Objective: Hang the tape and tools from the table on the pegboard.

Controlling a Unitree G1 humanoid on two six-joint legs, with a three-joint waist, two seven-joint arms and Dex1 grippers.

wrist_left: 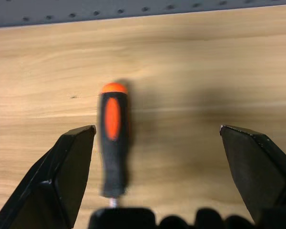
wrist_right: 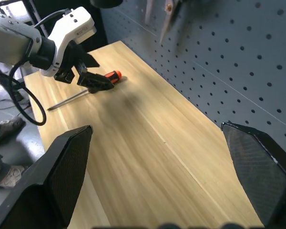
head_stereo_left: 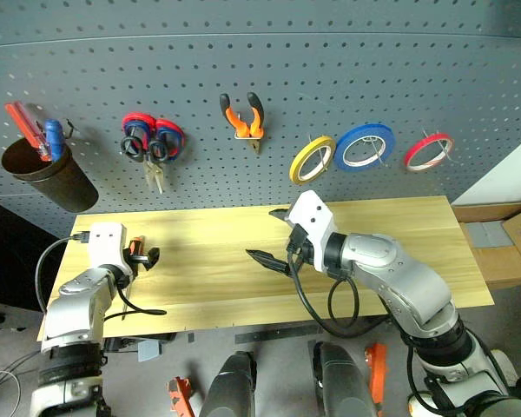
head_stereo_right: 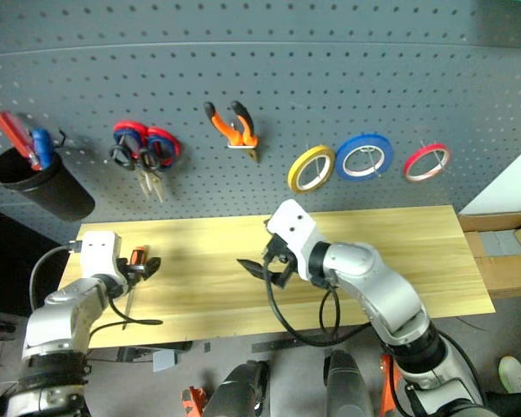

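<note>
Screwdriver (wrist_left: pixel 113 143) lies flat on the light grained wood table (head_stereo_left: pixel 391 234) near its left end; its steel shaft is mostly hidden under the left gripper (head_stereo_left: pixel 144 256) in the head views, and the tip is cut off in the wrist view. Long axis runs front-to-back, orange butt twd the grey perforated pegboard (head_stereo_left: pixel 330 61), shaft twd the front edge. Both grippers' jaws spread wide & empty: left straddling the black/orange handle w/o touching, right gripper (head_stereo_left: pixel 278 236) above mid-table.

three tape rolls (head_stereo_left: pixel 362 148), one screwdriver (wrist_left: pixel 112 138), perhaps two scissors (head_stereo_left: pixel 152 143).
</note>
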